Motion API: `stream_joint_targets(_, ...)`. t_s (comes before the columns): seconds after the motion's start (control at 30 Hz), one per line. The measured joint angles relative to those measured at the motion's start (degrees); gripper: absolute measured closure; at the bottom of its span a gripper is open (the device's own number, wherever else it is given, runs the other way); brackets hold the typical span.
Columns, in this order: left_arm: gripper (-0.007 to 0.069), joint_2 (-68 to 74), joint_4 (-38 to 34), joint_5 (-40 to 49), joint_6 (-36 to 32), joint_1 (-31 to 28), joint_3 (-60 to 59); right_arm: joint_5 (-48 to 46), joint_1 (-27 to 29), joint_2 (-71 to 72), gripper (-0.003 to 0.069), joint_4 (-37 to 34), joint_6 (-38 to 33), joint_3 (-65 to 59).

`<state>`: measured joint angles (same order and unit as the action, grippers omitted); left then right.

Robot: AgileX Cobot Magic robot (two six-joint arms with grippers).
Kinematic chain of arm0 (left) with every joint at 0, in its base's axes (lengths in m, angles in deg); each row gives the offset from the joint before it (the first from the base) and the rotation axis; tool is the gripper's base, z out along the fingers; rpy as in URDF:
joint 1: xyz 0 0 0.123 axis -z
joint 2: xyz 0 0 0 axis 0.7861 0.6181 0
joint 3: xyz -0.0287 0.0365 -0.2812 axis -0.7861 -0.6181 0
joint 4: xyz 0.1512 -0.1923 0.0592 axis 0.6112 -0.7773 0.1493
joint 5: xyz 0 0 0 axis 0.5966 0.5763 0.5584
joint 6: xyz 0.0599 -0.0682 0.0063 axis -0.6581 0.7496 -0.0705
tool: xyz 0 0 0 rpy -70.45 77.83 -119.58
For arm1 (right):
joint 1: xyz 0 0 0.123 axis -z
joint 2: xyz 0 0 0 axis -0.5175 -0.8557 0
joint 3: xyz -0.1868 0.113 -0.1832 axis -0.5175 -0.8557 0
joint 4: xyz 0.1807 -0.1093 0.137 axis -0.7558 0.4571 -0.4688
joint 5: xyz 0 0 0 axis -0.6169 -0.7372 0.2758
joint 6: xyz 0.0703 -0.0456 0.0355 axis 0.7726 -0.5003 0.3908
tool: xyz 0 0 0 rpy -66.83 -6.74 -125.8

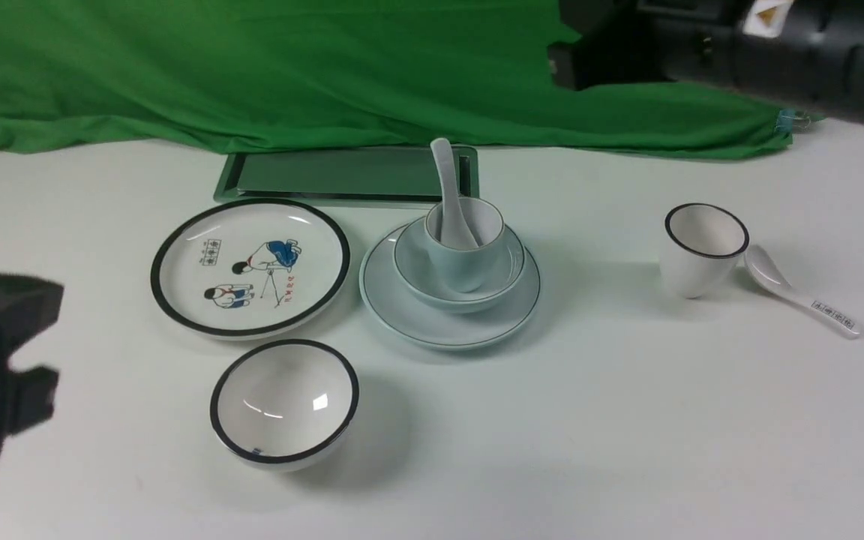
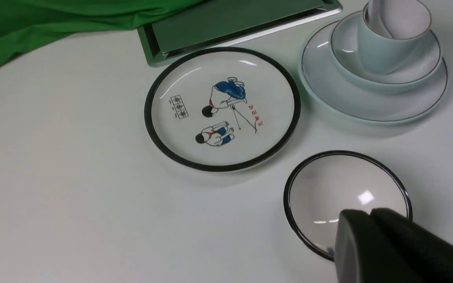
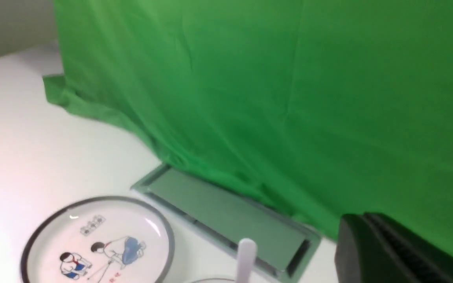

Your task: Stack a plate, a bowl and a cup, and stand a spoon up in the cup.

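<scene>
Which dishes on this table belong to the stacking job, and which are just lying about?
Job: plain pale blue-white round plate; pale blue-white bowl; small pale blue handleless cup; plain glossy white ceramic spoon.
Lying about: black-rimmed cartoon plate; small black-rimmed white bowl; white tapered black-rimmed cup; white spoon with printed handle; metal tray.

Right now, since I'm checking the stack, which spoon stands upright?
The plain white spoon, standing in the pale blue cup; the printed-handle spoon lies flat.

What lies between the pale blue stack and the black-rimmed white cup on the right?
Nothing: the front view shows only bare table between the plate and the white tapered cup.
</scene>
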<state>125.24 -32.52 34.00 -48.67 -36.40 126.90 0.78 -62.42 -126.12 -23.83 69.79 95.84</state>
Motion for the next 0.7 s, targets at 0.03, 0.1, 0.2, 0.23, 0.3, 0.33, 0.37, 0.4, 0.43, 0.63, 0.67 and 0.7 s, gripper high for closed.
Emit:
stream_joint_targets(0.03,0.0655,-3.68,0.00,-0.64,0.61,0.00,-2.30,0.65,0.00,4.26,0.0649,0.00,-0.64,-2.82)
stream_joint_targets(0.1,0.0656,-8.98,-0.05,-1.72,1.51,0.00,-5.19,2.15,0.00,9.81,0.0649,0.00,-1.28,-7.09)
stream_joint_targets(0.2,0.0656,-14.17,-0.05,-2.07,1.75,0.00,-7.51,4.42,0.00,15.22,0.0648,0.00,-1.61,-11.76)
stream_joint_targets(0.23,0.0656,-18.23,-0.05,-2.19,1.75,0.00,-8.94,6.08,0.00,21.19,0.0645,0.00,-1.71,-16.93)
stream_joint_targets(0.3,0.0656,-21.27,-0.05,-2.25,1.75,0.00,-9.85,7.11,0.00,25.75,0.0644,0.00,-1.79,-20.67)
stream_joint_targets(0.33,0.0656,-22.83,-0.05,-2.29,1.75,0.00,-10.13,7.44,0.00,28.43,0.0643,0.00,-1.79,-22.32)
stream_joint_targets(0.37,0.0656,-23.91,-0.05,-2.29,1.75,0.00,-10.39,7.63,0.00,30.82,0.0641,0.00,-1.79,-24.21)
stream_joint_targets(0.4,0.0656,-25.23,-0.18,-2.00,1.75,0.00,-10.47,7.93,0.00,33.03,0.0640,0.00,-1.79,-25.92)
stream_joint_targets(0.43,0.0656,-25.99,-0.24,-1.75,1.75,0.00,-10.47,8.04,0.00,35.05,0.0637,0.00,-1.79,-27.49)
stream_joint_targets(0.63,0.0656,-26.70,-0.24,-0.76,1.75,0.00,-10.47,7.85,0.00,42.63,0.0619,0.00,-1.79,-33.15)
stream_joint_targets(0.67,0.0656,-26.70,-0.24,-0.76,1.75,0.00,-10.47,7.52,0.00,43.24,0.0615,0.00,-1.79,-33.30)
stream_joint_targets(0.7,0.0656,-26.70,-0.24,-0.76,1.75,0.00,-10.47,7.26,0.00,43.63,0.0611,0.00,-1.79,-33.36)
